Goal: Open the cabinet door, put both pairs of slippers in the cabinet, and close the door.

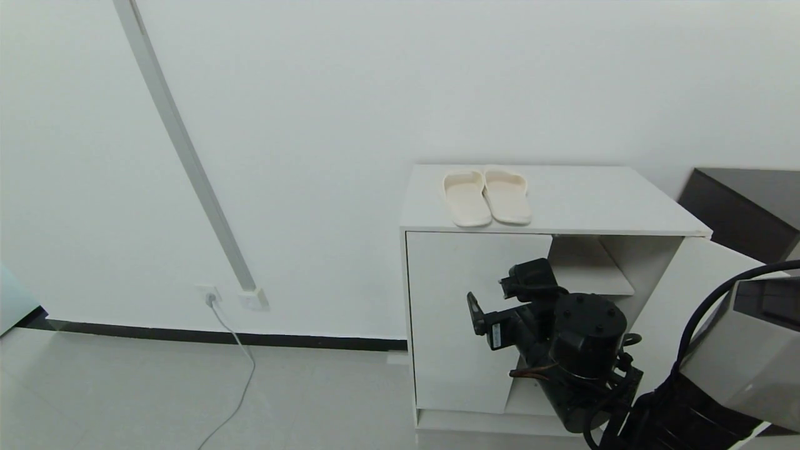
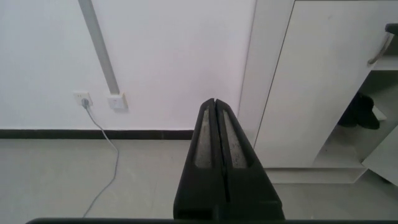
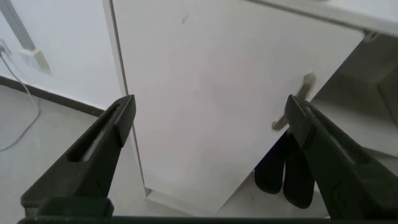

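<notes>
A white cabinet (image 1: 562, 206) stands against the wall with a cream pair of slippers (image 1: 487, 197) on its top. Its left door (image 1: 462, 325) is shut and its right door (image 1: 675, 312) is swung open. My right gripper (image 1: 490, 295) hangs open in front of the left door (image 3: 205, 93), close to the door's handle (image 3: 300, 99). A black pair of slippers (image 3: 287, 174) stands inside on the lower shelf, also seen as black slippers (image 2: 364, 112) past the door edge. My left gripper (image 2: 214, 124) is shut on nothing, held back, facing the wall and the cabinet's left side.
An inner shelf (image 1: 594, 269) divides the open half. A wall socket with a grey cable (image 1: 211, 299) trailing onto the floor and a slanted wall conduit (image 1: 181, 144) are to the left. A dark piece of furniture (image 1: 744, 206) stands at the right.
</notes>
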Controlling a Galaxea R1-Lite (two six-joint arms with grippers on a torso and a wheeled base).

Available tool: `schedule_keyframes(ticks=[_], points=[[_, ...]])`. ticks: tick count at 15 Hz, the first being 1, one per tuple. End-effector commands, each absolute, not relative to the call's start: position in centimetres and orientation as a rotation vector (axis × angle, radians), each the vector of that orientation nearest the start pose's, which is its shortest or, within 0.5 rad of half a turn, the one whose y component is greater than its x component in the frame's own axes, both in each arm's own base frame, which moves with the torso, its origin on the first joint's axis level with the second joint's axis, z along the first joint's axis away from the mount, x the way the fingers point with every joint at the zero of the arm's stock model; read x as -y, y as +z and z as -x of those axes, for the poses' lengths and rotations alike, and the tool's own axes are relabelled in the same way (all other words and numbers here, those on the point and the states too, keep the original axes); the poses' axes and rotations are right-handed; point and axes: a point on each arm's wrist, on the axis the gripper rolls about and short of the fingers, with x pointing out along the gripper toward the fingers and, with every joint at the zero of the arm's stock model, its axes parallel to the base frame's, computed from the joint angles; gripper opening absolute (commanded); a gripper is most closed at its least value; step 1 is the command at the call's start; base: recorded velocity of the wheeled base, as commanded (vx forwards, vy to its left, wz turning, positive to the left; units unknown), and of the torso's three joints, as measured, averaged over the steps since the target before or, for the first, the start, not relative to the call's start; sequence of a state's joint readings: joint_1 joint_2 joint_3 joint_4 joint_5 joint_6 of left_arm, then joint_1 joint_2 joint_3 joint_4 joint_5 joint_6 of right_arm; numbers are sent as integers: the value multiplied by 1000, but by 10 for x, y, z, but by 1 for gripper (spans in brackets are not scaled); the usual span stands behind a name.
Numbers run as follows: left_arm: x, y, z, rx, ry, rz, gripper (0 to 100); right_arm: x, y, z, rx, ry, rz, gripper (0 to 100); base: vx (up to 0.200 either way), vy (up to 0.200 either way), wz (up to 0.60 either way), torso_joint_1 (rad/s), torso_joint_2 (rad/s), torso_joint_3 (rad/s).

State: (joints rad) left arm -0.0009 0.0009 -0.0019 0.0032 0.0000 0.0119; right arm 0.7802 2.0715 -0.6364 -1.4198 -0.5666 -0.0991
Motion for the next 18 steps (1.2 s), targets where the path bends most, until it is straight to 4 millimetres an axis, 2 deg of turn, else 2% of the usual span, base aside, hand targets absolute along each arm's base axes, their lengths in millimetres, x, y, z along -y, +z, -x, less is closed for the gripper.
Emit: schedule_keyframes(ticks=[1,8,10,11,13,14,18], points=[[0,76,23,-2,0,-8,0,-232,100,-251,2,213,106,100,0,0,0,246,-569,-315],[0,76,23,-2,-2,6,0,-229,100,-246,8,296,109,100,0,0,86,243,-546,-300],[0,76,23,0,0,5,0,-231,109,-247,-22,305,126,100,0,0,0,176,-400,-212],[0,76,23,0,-2,5,0,-232,119,-250,-54,295,80,100,0,0,0,183,-378,-217],[0,76,23,0,-2,5,0,-238,143,-259,-142,178,-17,100,0,0,0,178,-374,-198],[0,76,23,0,0,5,0,-239,148,-265,-161,109,-35,100,0,0,0,90,-217,-95],[0,76,23,0,-2,5,0,-231,136,-280,-209,29,-11,100,0,0,0,9,-13,-4]])
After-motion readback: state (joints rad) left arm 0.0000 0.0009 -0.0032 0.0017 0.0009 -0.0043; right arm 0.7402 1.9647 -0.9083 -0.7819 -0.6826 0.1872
